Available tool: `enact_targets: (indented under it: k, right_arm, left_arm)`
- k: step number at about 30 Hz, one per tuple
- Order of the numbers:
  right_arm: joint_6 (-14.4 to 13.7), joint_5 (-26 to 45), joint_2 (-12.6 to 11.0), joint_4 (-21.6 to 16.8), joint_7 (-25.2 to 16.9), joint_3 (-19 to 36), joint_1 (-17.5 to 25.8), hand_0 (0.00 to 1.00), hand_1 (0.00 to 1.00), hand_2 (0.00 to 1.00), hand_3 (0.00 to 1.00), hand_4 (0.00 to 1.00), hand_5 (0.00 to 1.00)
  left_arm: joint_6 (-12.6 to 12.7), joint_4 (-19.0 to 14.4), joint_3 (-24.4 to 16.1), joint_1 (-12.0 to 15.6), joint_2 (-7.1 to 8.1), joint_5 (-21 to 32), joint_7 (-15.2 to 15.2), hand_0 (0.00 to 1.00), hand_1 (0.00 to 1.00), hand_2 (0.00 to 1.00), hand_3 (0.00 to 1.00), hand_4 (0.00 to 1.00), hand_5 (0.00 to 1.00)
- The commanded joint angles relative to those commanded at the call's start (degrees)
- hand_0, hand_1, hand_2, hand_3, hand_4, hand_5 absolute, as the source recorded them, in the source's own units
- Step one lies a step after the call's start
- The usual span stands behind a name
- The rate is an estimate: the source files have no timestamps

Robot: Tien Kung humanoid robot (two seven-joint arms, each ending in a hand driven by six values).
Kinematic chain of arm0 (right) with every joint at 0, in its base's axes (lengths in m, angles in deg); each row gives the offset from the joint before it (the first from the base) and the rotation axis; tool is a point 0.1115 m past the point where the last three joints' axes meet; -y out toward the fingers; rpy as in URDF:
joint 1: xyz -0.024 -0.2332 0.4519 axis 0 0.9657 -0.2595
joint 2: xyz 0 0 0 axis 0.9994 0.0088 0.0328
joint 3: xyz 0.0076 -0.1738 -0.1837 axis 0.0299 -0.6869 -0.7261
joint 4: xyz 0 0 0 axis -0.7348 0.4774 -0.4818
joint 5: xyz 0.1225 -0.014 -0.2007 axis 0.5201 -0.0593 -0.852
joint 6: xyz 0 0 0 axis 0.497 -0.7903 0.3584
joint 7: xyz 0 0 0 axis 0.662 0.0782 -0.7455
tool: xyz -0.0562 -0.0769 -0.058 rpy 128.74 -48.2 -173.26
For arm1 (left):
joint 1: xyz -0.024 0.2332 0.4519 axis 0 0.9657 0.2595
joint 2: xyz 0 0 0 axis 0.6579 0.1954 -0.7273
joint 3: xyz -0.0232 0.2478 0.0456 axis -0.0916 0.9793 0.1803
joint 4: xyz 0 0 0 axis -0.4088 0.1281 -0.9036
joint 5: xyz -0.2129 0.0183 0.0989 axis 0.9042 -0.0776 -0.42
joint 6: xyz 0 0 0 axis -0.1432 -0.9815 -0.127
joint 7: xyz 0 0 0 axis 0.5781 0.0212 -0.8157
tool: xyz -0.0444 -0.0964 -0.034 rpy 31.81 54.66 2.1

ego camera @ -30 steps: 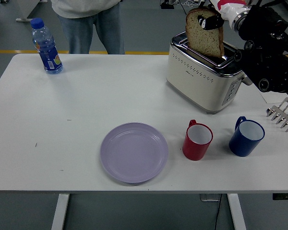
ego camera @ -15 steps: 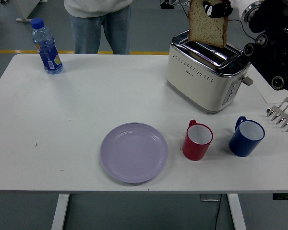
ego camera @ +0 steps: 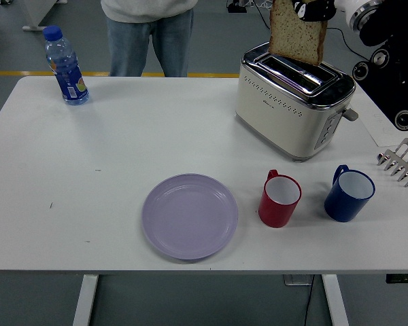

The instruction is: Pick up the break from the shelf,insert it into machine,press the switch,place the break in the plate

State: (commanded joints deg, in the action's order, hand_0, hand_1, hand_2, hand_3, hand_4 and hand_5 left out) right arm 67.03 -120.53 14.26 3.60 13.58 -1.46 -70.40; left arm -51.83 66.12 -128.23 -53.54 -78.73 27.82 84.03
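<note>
A slice of brown bread [ego camera: 297, 35] hangs just above the slots of the cream and chrome toaster [ego camera: 289, 105] at the table's back right. My right hand [ego camera: 311, 9] grips the slice by its top edge, black fingers closed on it, partly cut off by the picture's top. The black right arm [ego camera: 394, 61] comes in from the upper right. A lilac plate [ego camera: 190, 215] lies bare near the table's front middle. The metal bread rack [ego camera: 402, 161] stands at the right edge. My left hand does not show.
A red mug [ego camera: 279, 198] and a blue mug [ego camera: 349, 193] stand in front of the toaster, right of the plate. A blue water bottle [ego camera: 66, 66] stands at the back left. A person in jeans [ego camera: 149, 37] stands at the far side.
The bread has risen clear out of the toaster slot and now hangs above it. The right arm moved up and right. The person shifted rightward.
</note>
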Motion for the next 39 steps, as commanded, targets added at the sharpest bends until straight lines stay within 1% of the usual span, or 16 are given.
enact_targets:
  k: [5,10,12,14,15,19,23,31,34,39]
  right_arm:
    - [-0.3,0.6,-0.6,-2.2,0.5,0.3,0.5,0.190,0.283,0.387,0.472,0.511,0.121]
    - [-1.2,1.9,-1.0,-5.5,2.6,0.6,1.4,0.190,0.283,0.387,0.471,0.508,0.117]
    - [-1.2,2.1,-1.1,-5.9,2.9,0.6,1.5,0.190,0.283,0.387,0.471,0.508,0.117]
    - [-1.3,2.8,-1.5,-7.9,3.9,0.9,2.1,0.190,0.283,0.387,0.471,0.508,0.117]
    - [-1.3,3.0,-1.6,-8.3,4.1,1.0,2.2,0.189,0.282,0.386,0.471,0.504,0.113]
    - [-1.2,4.5,-2.1,-10.9,5.5,1.5,3.2,0.189,0.282,0.386,0.471,0.504,0.113]
    - [-0.8,4.9,-2.3,-12.5,6.2,1.9,3.8,0.186,0.279,0.385,0.469,0.503,0.111]
    - [-0.1,5.2,-3.8,-16.8,7.4,2.7,5.7,0.186,0.278,0.384,0.470,0.501,0.108]
    - [-0.1,5.3,-4.1,-17.4,7.5,2.8,6.0,0.183,0.275,0.383,0.468,0.499,0.105]
    - [0.2,5.6,-4.8,-19.6,8.3,3.1,7.2,0.182,0.273,0.383,0.467,0.498,0.102]
  left_arm:
    - [0.0,0.0,0.0,0.0,-0.02,0.0,0.0,0.694,0.719,0.697,0.569,0.301,0.813]
    - [0.0,0.0,-0.2,0.0,-0.08,-0.2,0.0,0.694,0.719,0.697,0.570,0.301,0.813]
    - [0.0,0.0,-0.2,0.0,-0.08,-0.2,0.1,0.694,0.719,0.697,0.570,0.301,0.813]
    - [0.0,0.0,-0.1,0.0,-0.09,-0.2,0.1,0.694,0.719,0.697,0.570,0.301,0.813]
    - [0.0,0.0,-0.1,0.0,-0.09,-0.2,0.1,0.694,0.718,0.697,0.569,0.300,0.814]
    - [0.0,0.0,0.0,0.0,-0.12,0.0,0.1,0.694,0.718,0.697,0.569,0.300,0.814]
    - [0.0,0.0,0.1,0.0,-0.16,0.1,0.0,0.694,0.720,0.697,0.569,0.299,0.815]
    - [0.0,0.0,0.2,0.1,-0.27,0.1,0.1,0.694,0.717,0.697,0.569,0.298,0.814]
    - [0.0,0.0,0.2,0.1,-0.30,0.1,0.1,0.694,0.717,0.696,0.570,0.299,0.815]
    - [0.0,0.0,0.4,0.3,-0.46,0.1,0.1,0.694,0.716,0.696,0.568,0.298,0.815]
